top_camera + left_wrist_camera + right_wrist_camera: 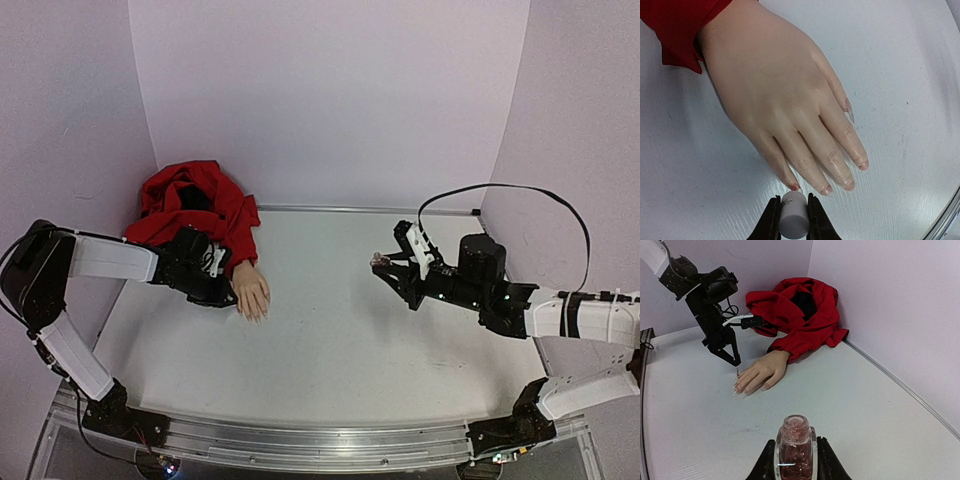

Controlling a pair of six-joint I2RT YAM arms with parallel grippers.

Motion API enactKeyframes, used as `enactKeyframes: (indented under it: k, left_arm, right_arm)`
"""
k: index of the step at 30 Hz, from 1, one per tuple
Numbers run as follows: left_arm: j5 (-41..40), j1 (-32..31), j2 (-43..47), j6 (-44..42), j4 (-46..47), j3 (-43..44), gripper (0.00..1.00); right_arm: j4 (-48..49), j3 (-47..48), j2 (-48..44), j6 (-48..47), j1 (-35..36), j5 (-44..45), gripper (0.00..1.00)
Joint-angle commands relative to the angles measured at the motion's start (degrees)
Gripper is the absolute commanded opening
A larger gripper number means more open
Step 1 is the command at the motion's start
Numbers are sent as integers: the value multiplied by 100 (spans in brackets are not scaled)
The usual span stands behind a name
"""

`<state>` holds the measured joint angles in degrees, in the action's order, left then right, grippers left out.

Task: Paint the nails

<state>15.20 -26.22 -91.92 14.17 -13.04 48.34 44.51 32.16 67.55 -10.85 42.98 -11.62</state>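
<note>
The mannequin hand lies palm down at the table's left, its wrist in a red sleeve. My left gripper is shut on the white brush cap, held just off the little finger's nail, which looks reddish. The other nails show pale. In the right wrist view a thin brush stem reaches down from the left gripper to the fingertips. My right gripper is shut on the open bottle of pinkish glitter polish, held upright at mid-right, well away from the hand.
The red garment is bunched in the back left corner against the walls. A metal strip runs along the table's back edge. A black cable loops over my right arm.
</note>
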Motion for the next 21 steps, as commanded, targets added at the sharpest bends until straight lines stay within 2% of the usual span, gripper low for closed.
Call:
enactKeyframes:
  k: [1, 21]
  left_arm:
    - [8, -15, -97, -117, 161, 279, 0]
    - [69, -15, -199, -117, 284, 260, 0]
  right_arm:
    - [324, 45, -57, 22, -35, -77, 0]
    - [322, 40, -56, 23, -34, -75, 0]
